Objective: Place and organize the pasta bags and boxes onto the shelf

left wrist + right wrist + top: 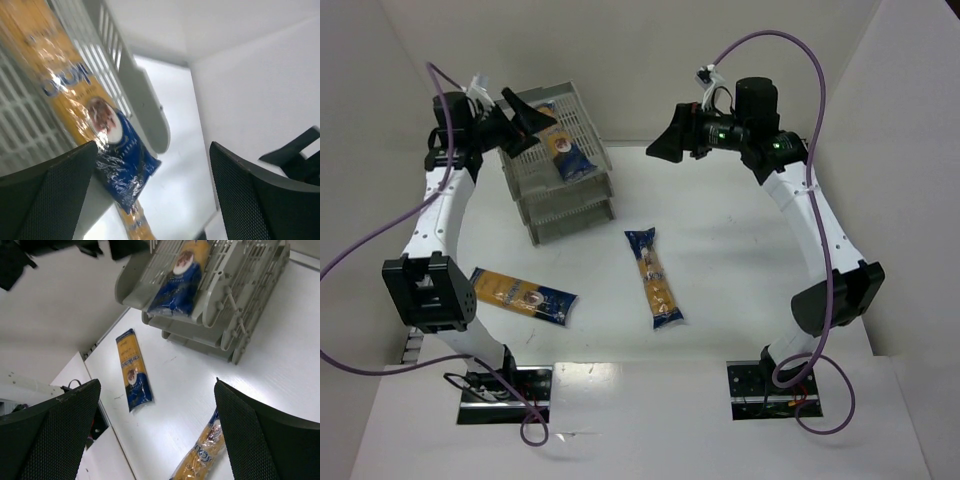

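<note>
One pasta packet [566, 150] lies slanted on the top tray of the grey shelf [582, 205]. In the left wrist view its blue end [125, 165] hangs over the tray rim [145, 107], right beside one finger [50, 192]. My left gripper [532, 110] hovers at the shelf's top left, open, holding nothing. A second packet [523, 293] lies on the table near the left arm. A third packet [655, 277] lies in the middle. My right gripper [660, 148] hangs open to the right of the shelf, high above the table, with nothing between its fingers [260, 440].
White walls close in the table at the back and both sides. The shelf [240, 305] stands at the back left with two lower trays under the loaded one. Purple cables loop off both arms. The arm bases sit at the near edge.
</note>
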